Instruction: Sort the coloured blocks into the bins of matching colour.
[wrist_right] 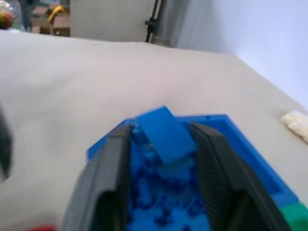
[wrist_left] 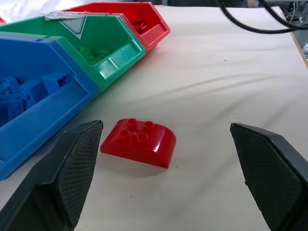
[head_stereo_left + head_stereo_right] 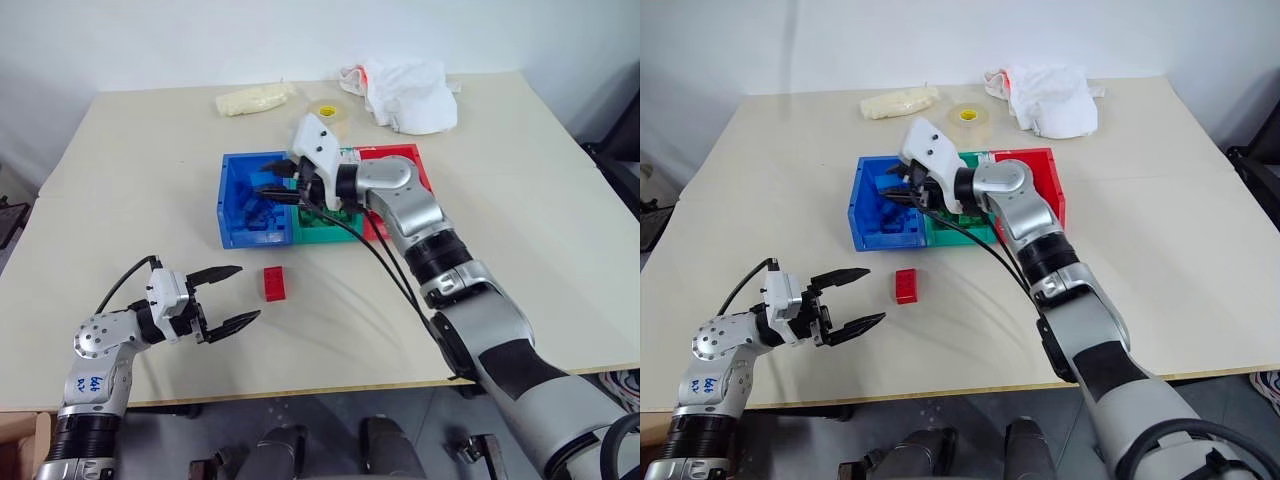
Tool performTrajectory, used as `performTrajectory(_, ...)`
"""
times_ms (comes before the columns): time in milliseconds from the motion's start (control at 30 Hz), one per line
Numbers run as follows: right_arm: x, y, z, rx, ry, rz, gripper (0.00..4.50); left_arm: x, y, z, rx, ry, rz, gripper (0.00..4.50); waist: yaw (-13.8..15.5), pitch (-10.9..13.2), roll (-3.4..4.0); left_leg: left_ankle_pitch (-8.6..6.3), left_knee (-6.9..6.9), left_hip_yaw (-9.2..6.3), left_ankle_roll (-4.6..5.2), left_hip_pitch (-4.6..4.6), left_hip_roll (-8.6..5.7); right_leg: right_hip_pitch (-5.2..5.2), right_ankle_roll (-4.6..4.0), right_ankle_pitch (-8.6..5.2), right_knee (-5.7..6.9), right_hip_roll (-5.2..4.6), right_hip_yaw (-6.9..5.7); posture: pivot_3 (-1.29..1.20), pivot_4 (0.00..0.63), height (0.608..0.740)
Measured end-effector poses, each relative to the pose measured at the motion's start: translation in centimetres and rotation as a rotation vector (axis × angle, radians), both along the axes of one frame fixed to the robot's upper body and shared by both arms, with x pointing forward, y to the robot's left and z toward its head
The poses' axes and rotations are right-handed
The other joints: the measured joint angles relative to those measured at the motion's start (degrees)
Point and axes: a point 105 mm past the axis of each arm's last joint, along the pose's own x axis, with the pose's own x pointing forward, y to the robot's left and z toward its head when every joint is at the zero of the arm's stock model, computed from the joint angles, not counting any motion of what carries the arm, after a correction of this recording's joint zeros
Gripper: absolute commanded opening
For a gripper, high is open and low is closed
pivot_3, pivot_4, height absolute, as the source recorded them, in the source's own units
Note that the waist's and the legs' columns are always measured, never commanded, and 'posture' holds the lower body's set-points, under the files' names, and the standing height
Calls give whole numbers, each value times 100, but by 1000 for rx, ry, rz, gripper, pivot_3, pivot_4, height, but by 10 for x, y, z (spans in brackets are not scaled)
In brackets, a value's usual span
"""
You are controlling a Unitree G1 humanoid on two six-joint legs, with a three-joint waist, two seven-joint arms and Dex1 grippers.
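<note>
Left pincer (image 3: 232, 296) spread wide near red block (image 3: 274, 284), right pincer (image 1: 161, 144) releasing blue block (image 1: 166, 134) over blue bin (image 3: 228, 200)

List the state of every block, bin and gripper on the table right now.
Right gripper: opening to release a blue block, above the blue bin.
Left gripper: open, empty, just off the table.
Red block: lying on the table, studs up, outside the bins.
Blue bin: holds blue blocks.
Green bin: holds green blocks.
Red bin: contents unclear.
</note>
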Motion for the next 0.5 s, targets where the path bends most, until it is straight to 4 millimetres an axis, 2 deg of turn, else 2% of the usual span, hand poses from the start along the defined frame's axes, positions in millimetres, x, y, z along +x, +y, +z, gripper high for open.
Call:
performTrajectory(200,7,11,1,34,-33,-57,4395,1,1,0,-4,-3,17,4500,-93,0,1,-1,-3,-6,-2,3,2,0,-2,1,7,5,0,0,150,740)
performTrajectory(367,4,6,4,54,-58,-5,4395,1,2,-1,-6,3,28,4500,-136,1,2,-4,-5,-6,-7,9,9,1,-2,1,8,12,2,0,150,740)
performTrajectory(500,-5,-9,-3,24,-71,87,4395,0,2,-2,-6,6,37,4500,-130,0,2,-11,-2,-6,-16,16,23,7,-3,2,8,24,4,0,150,740)
